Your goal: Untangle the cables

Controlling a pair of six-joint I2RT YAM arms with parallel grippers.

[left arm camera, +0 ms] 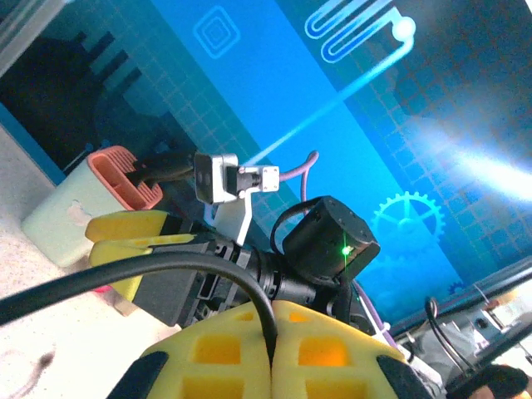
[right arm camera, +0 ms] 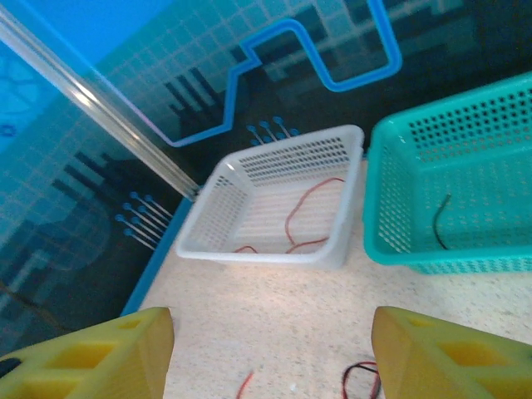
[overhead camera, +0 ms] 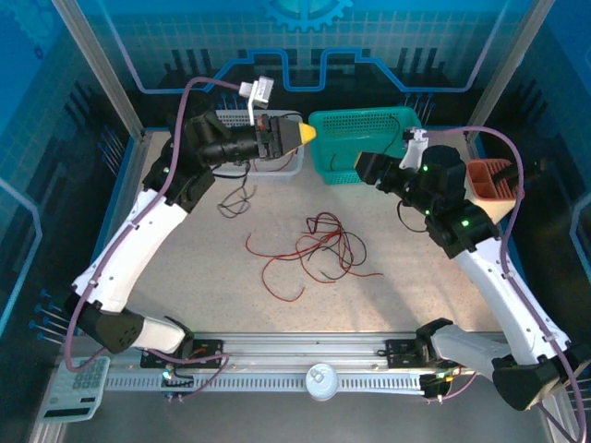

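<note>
Gaping empty, right fingers (right arm camera: pixel 91 353) are away from limp thin red wires (overhead camera: pixel 314 242), probably best pinched at ends; left fingers (left arm camera: pixel 224 349) are clamping a black wire (left arm camera: pixel 125 270).

White basket (right arm camera: pixel 220 212) and teal basket (right arm camera: pixel 416 229) look plastic; the table (right arm camera: pixel 274 324) matt, speckled.

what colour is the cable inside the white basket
Red; the cable shows best in the right wrist view.
</note>
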